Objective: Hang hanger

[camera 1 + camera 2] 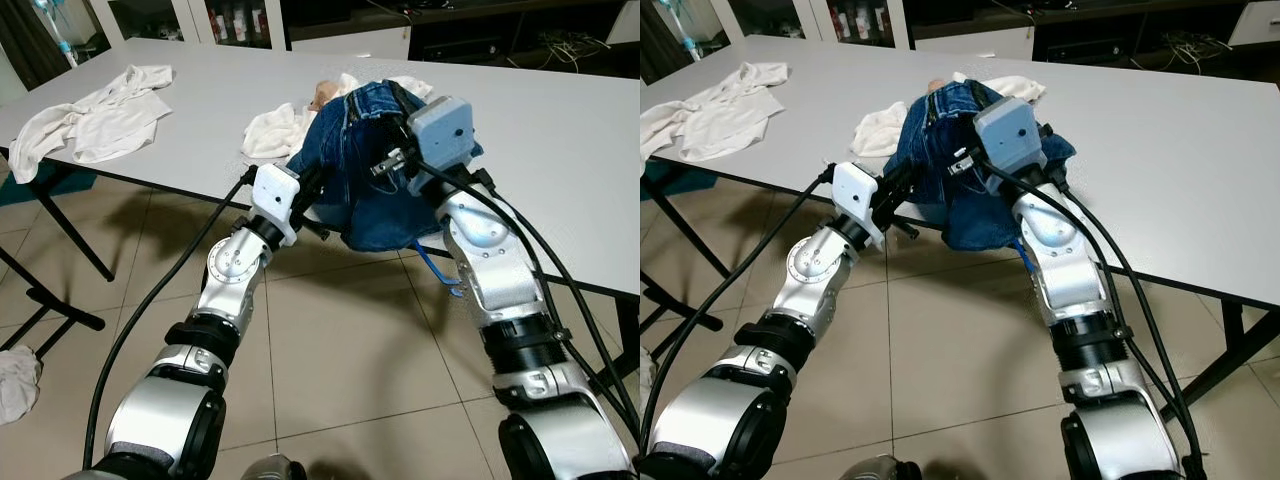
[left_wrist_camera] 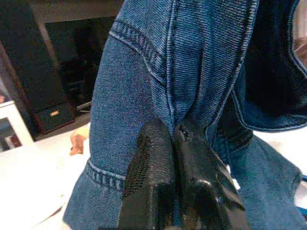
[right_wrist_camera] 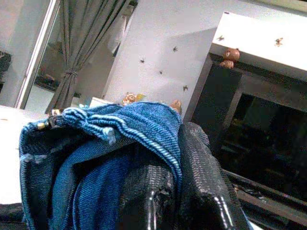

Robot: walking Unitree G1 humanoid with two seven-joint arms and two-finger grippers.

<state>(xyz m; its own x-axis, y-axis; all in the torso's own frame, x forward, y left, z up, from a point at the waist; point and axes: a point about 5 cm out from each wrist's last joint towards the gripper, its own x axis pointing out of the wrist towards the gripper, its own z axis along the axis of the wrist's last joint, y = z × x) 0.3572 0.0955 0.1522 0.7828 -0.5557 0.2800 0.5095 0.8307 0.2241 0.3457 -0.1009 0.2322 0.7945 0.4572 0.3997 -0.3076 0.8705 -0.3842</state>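
Observation:
A blue denim garment [image 1: 350, 170] is held up above the white table's [image 1: 560, 150] near edge and hangs over it. A thin blue hanger part [image 1: 436, 268] pokes out below the denim, under the table edge. My left gripper [image 1: 312, 192] reaches in from the left and is shut on a fold of the denim [image 2: 144, 86], its fingertips [image 2: 158, 134] pressed together. My right gripper [image 1: 388, 160] holds the garment up in the air and is shut on a hemmed edge of the denim [image 3: 139, 120], which drapes over its fingers [image 3: 196, 158].
A white shirt [image 1: 100, 115] lies spread on the table's far left. More white cloth [image 1: 275, 130] lies behind the denim. A white rag [image 1: 15, 380] is on the tiled floor at left, near black table legs [image 1: 60, 310]. Dark cabinets [image 1: 480, 30] stand behind the table.

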